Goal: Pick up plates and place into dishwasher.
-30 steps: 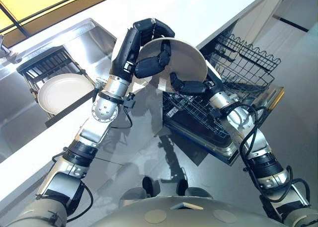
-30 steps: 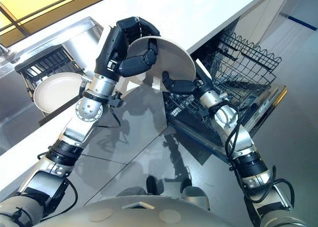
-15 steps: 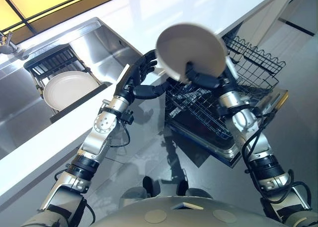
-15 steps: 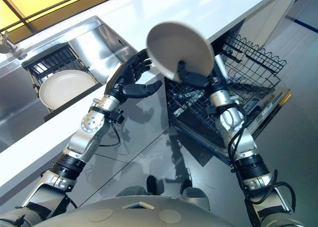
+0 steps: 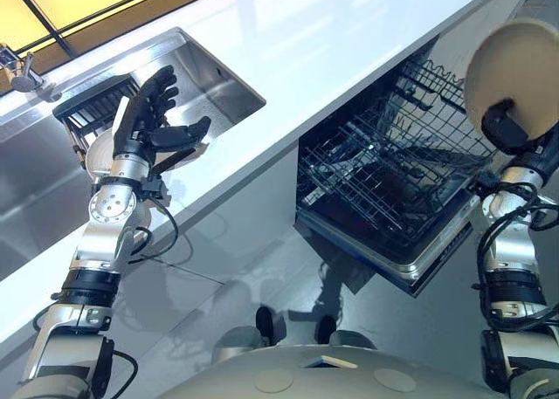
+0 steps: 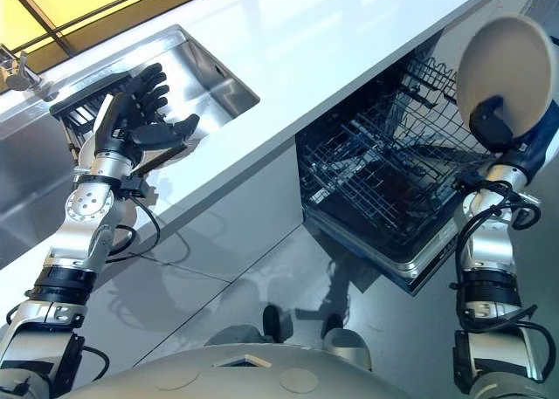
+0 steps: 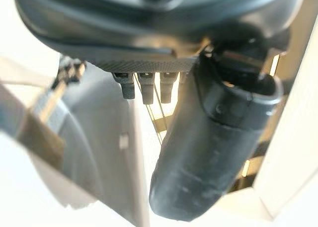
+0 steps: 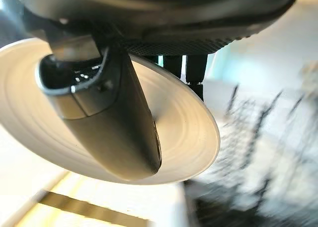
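Right hand (image 5: 511,128) is up high at the far right, past the outer corner of the open dishwasher (image 5: 384,198), thumb and fingers pinching a cream plate (image 5: 515,63) at its rim. Right wrist view confirms it: thumb lies across the plate's face, fingers behind the edge. Plate is tilted nearly on edge, in the air above and beside the lower rack (image 6: 376,176), not touching it. Rack is pulled out on the dropped door and looks empty of dishes from here.

Left hand (image 5: 148,124) hovers over the sink (image 5: 210,76) at the left end of the tabletop (image 5: 349,41), fingers spread, holding nothing. Just behind it, a second plate (image 5: 98,153) lies on the dark drainer rack (image 5: 92,111) in the sink, mostly hidden by the hand.

Handling guess: the plate looks like glazed ceramic or melamine. Stiff, smooth, likely slippery, moderately weighty for a one-sided pinch. Breakable if dropped on the wire rack or the floor. The rim pinch leaves the far side unsupported, so it can swing or slip if the wrist rotates fast. Best hold is at the rim with the thumb well onto the face, as now. Lower it edge-first between the rack tines, and release only once seated.
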